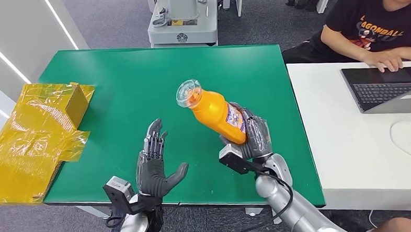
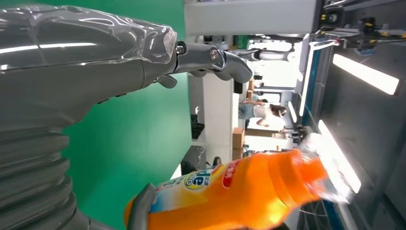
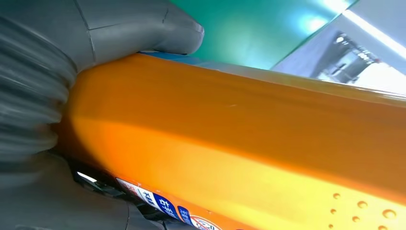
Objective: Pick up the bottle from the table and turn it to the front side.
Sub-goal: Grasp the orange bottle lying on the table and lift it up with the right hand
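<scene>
Overhead, from the head view, the right hand (image 1: 252,137) grips the lower body of the orange bottle (image 1: 213,111), holding it off the green table (image 1: 128,82) with its clear cap tilted up and away toward the far left. The left hand (image 1: 154,168) hovers just beside it over the near part of the table, palm turned toward the bottle, fingers spread and straight, holding nothing. A cardboard box covered in yellow tape (image 1: 34,136) lies across the table's left edge, well apart from both hands. To the right stands a white desk (image 1: 340,141) where a person (image 1: 377,27) sits with a hand on a laptop (image 1: 382,87). Next, the left wrist view shows the left hand's thumb (image 2: 218,57) stretched out in the air over the green surface, apart from the bottle (image 2: 249,191), whose label and orange body cross the frame near it. Lastly, the right wrist view sits close against the bottle (image 3: 249,143): the right hand's thumb (image 3: 143,28) presses on its orange side, with part of the printed label visible beside the palm.
</scene>
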### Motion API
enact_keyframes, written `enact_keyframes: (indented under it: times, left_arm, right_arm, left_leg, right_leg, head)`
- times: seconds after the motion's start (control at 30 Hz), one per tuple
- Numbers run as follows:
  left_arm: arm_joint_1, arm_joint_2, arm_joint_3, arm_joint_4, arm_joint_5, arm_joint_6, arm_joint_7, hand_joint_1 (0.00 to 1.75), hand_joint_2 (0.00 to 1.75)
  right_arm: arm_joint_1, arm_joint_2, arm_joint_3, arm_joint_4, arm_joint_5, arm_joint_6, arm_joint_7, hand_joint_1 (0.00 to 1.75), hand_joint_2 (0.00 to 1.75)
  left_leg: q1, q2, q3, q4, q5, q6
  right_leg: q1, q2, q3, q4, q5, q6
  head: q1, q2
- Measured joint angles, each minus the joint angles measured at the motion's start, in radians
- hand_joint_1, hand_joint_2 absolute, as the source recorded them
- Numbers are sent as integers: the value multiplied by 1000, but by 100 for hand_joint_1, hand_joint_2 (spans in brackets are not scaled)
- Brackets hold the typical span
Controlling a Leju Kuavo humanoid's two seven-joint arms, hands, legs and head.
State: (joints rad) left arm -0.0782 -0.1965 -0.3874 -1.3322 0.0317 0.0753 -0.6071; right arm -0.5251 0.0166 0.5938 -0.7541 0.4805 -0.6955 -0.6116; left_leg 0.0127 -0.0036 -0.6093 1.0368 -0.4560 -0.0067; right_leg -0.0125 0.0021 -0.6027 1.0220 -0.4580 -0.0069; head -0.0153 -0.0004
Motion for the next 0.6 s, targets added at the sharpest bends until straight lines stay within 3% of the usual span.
enact_keyframes:
  times: [0.37,0.6]
  left_arm:
    - [-26,-4,-1,25,25,-8,15,0,175]
    - [-27,-2,-1,27,43,-4,15,0,175]
  right_arm:
    - [65,37,11,-101,55,57,36,174,175]
    - [67,37,57,-109,149,169,45,175,175]
  left_leg:
    - [0,0,0,0,0,0]
    - [0,0,0,0,0,0]
  right_leg:
    - [0,0,0,0,0,0]
    - [0,0,0,0,0,0]
  head:
    - [0,0]
    - [0,0]
